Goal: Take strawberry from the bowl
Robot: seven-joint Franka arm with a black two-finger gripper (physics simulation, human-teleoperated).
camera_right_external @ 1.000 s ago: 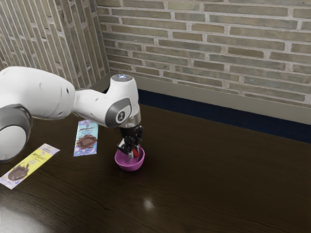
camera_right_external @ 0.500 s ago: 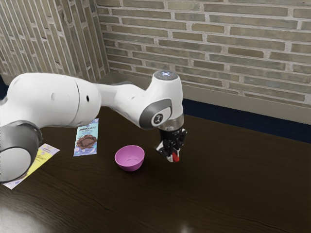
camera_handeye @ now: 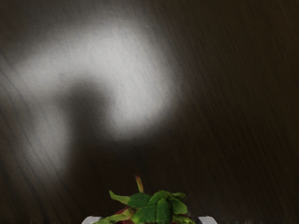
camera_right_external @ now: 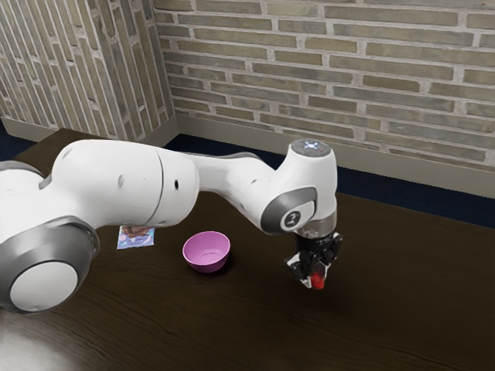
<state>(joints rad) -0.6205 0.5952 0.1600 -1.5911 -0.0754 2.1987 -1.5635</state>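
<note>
Strawberry [camera_right_external: 318, 281] pinched between both jaws of the gripper [camera_right_external: 312, 277], red flesh showing below them. The wrist view adds its leafy green cap [camera_handeye: 155, 208] and stem [camera_handeye: 139, 184]; the exterior view, the pink bowl [camera_right_external: 206, 259] well apart, between nine and ten o'clock, a blue packet [camera_right_external: 136, 239] beyond, brick wall [camera_right_external: 332, 69] at twelve

Clock face as in exterior view, bowl [camera_right_external: 206, 259] at centre. Bowl on table [camera_right_external: 402, 309]. Chocolate bar [camera_right_external: 136, 239] on table, about nine o'clock, apart from bowl, partly behind arm [camera_right_external: 128, 185]. Strawberry [camera_right_external: 318, 282] between fingers of gripper [camera_right_external: 309, 277], about three o'clock, well apart from bowl. Brick wall [camera_right_external: 325, 69] beyond table, twelve o'clock.
</note>
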